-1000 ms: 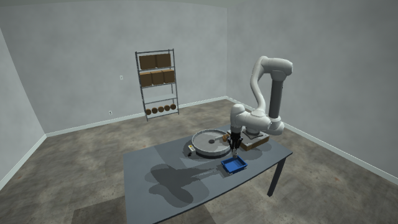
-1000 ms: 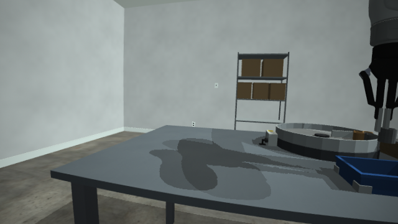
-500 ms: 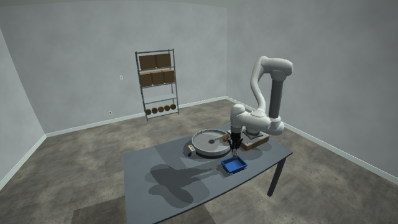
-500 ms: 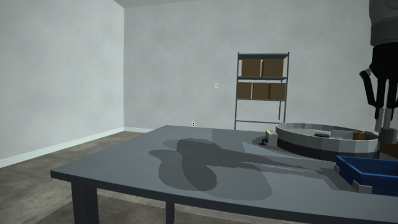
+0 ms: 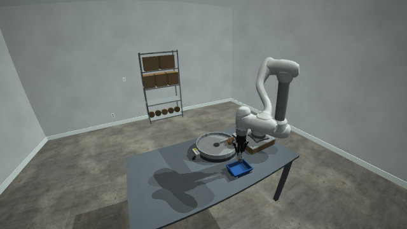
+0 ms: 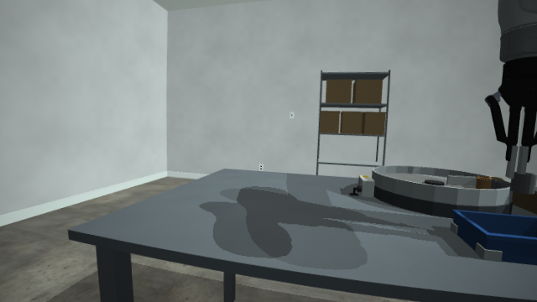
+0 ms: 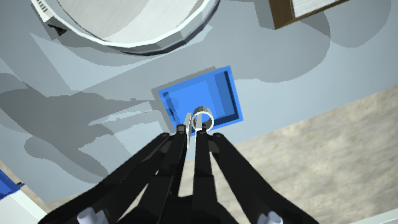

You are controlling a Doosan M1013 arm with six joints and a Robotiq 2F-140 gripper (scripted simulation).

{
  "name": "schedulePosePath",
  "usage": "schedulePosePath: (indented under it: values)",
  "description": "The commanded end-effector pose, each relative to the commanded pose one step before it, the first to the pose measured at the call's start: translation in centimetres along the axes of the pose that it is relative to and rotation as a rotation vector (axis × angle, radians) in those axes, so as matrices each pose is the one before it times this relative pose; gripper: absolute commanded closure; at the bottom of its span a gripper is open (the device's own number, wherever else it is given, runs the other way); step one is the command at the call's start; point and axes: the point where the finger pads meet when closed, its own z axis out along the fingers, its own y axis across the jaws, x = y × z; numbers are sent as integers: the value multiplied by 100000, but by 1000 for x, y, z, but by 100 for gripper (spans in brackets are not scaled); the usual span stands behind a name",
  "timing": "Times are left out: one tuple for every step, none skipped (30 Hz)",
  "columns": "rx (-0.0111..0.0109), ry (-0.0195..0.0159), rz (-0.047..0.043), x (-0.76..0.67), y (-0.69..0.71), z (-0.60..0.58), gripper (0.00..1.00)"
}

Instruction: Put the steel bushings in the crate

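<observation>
My claw [image 5: 240, 155] [image 6: 517, 167] [image 7: 194, 119] is closed on the steel bushing [image 5: 240, 159] [image 6: 524, 184] [image 7: 212, 121], held above the blue crate [image 5: 240, 170] [image 6: 509, 248] [image 7: 189, 95]. I judge it rigid, fairly heavy and smooth; this wall pinch, seemingly one finger inside the bore, suits it, but dropped, it could roll.

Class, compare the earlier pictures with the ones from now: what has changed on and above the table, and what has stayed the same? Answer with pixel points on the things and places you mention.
Nothing has visibly changed. The gripper [image 5: 240, 155] [image 7: 194, 119] stays above the blue crate [image 5: 240, 168] [image 6: 503, 247] [image 7: 192, 95], shut on a steel bushing [image 5: 240, 159] [image 6: 523, 184] [image 7: 203, 120]; the turning table [image 5: 217, 154] [image 6: 440, 199] [image 7: 150, 49] and the crate are where they were.
</observation>
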Motion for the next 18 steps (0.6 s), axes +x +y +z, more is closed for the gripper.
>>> schedulePosePath:
  values:
    - [-410,695,200,-102,171,205,100]
    - [0,0,0,0,0,0,100]
    - [0,0,0,0,0,0,100]
    - [0,0,0,0,0,0,100]
    - [0,0,0,0,0,0,100]
    - [0,0,0,0,0,0,100]
    - [0,0,0,0,0,0,100]
    - [0,0,0,0,0,0,100]
    - [0,0,0,0,0,0,100]
    - [0,0,0,0,0,0,100]
    - [0,0,0,0,0,0,100]
    - [0,0,0,0,0,0,100]
    - [0,0,0,0,0,0,100]
    - [0,0,0,0,0,8,100]
    - [0,0,0,0,0,54,100]
    - [0,0,0,0,0,131,100]
    - [0,0,0,1,1,227,100]
    - [0,0,0,1,1,327,100]
